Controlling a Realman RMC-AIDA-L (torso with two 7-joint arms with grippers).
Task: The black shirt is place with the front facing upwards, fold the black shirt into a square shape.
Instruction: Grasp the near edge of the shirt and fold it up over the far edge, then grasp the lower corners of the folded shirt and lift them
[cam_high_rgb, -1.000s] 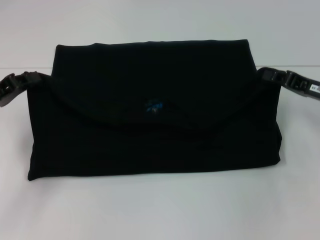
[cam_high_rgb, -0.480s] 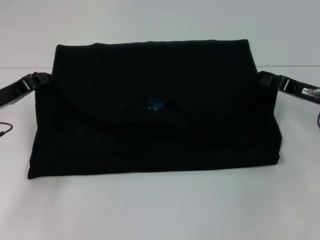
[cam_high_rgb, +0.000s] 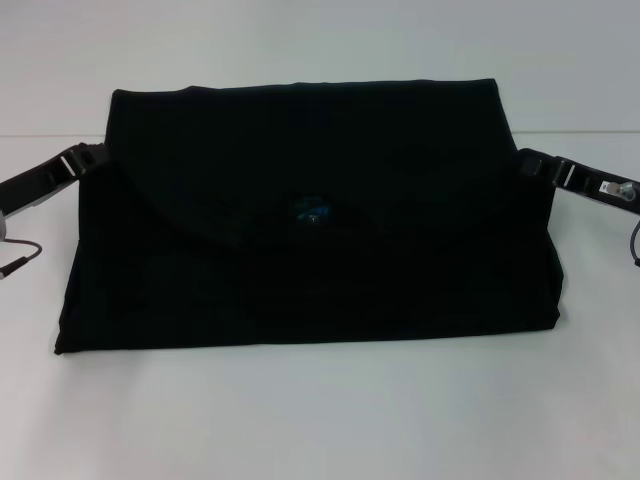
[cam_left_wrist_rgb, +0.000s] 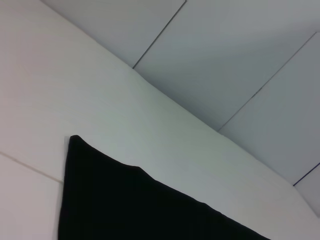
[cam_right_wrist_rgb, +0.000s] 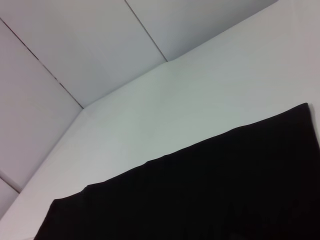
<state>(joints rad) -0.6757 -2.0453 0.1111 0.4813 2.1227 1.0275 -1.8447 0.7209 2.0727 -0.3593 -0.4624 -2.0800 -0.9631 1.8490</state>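
The white table (cam_high_rgb: 320, 420) was seen spread across the whole head view, backed by a pale panelled wall (cam_left_wrist_rgb: 240, 60). At the middle of the table the black shirt (cam_high_rgb: 310, 240) was laid as a wide folded rectangle, its upper layer turned down toward the near edge in a curved flap, and its far edge was shown as a straight dark line in both wrist views. The left claw (cam_high_rgb: 88, 158) was placed at the shirt's left edge, touching the cloth; it was pressed together. The right claw (cam_high_rgb: 530, 162) was placed likewise at the right edge, equally pressed together. A small blue neck label (cam_high_rgb: 312, 209) was seen near the flap's centre.
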